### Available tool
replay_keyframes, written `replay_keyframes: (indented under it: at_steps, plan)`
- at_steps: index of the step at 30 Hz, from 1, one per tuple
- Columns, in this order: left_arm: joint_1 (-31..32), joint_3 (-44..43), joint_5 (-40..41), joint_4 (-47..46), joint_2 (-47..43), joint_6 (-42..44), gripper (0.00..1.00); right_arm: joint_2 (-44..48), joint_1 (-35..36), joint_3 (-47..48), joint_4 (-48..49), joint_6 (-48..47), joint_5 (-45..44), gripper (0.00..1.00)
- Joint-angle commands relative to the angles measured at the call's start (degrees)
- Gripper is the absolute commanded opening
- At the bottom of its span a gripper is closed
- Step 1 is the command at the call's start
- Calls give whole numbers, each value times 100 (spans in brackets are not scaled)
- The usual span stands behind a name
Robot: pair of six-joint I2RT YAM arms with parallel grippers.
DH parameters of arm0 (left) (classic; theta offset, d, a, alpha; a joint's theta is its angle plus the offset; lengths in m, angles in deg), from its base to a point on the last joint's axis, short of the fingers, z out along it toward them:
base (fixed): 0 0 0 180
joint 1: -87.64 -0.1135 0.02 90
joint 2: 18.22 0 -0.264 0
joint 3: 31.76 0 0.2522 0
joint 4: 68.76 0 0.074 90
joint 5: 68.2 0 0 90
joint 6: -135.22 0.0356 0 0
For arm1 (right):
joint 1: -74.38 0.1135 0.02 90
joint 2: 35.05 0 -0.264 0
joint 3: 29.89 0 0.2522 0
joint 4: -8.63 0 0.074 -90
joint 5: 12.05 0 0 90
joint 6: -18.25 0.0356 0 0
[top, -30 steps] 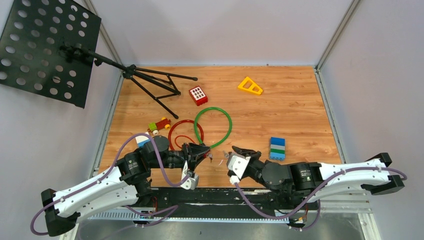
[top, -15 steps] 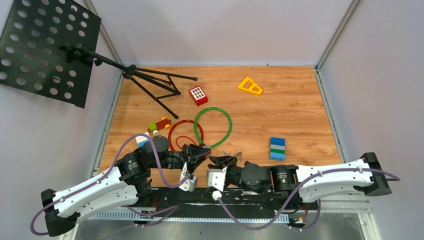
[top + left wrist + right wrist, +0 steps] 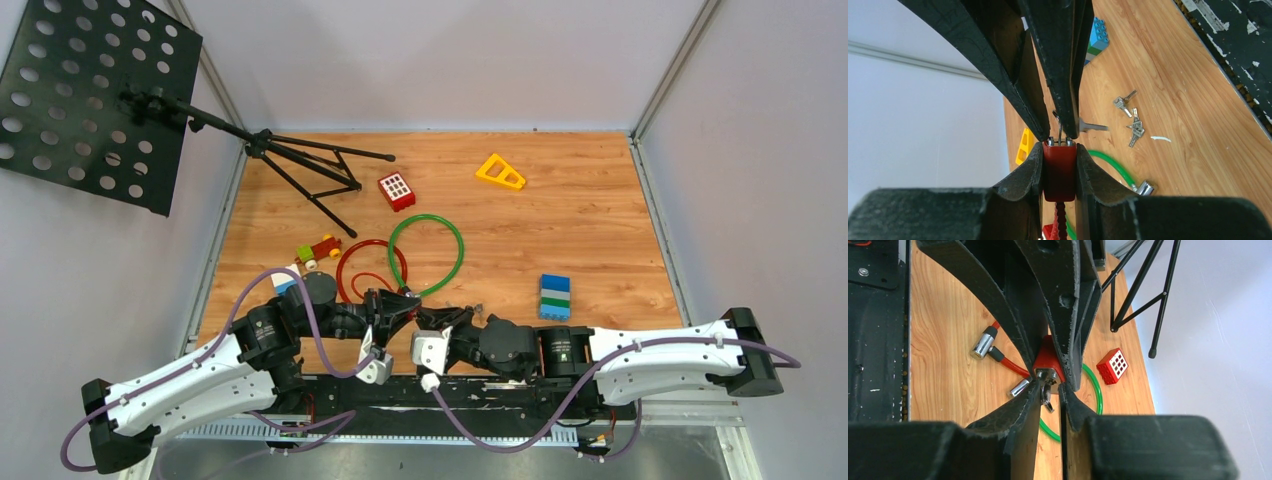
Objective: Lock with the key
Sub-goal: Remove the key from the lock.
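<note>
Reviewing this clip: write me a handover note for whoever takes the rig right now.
Left gripper: shut on the red lock.
Right gripper: closing on the key, its tip at the lock's keyhole face.
Spare keys lie on the table.
Done: lock is gripped and meets the key.
Left: seat the key fully if it is not already (cannot tell from here), then turn it.
</note>
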Motion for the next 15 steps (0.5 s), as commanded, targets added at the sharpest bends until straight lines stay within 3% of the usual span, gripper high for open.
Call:
replay_keyframes:
  at_steps: [1, 9, 15]
  plan:
    - [0, -46, -195, -113, -58, 86, 0, 11, -98, 186, 141, -24, 55, 17]
    - [-5, -46, -191, -133, -68, 52, 0, -217, -128, 256, 31, -130, -137, 18]
    - [-3, -37, -162, -145, -98, 35, 0, -341, -127, 311, 30, -162, -412, 0]
